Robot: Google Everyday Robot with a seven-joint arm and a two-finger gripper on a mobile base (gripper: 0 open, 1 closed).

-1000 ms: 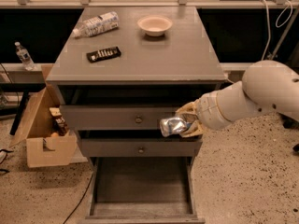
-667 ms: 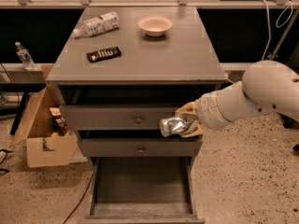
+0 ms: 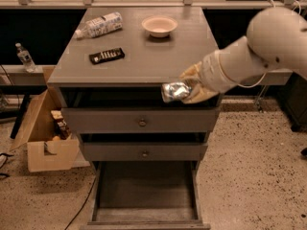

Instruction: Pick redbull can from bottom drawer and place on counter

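Gripping the redbull can [image 3: 172, 91] on its side, the gripper [image 3: 184, 90] hangs at the front edge of the counter [image 3: 144, 63], right of centre, just above the top drawer [image 3: 115, 121]. The bottom drawer [image 3: 146, 190] stands pulled out below. A plastic bottle [image 3: 99, 25], a bowl [image 3: 159, 26] and a black candy bar [image 3: 106, 56] lie farther back on the counter.

Jaws clasp silver redbull can [image 3: 174, 91] sideways at counter [image 3: 144, 56] edge.
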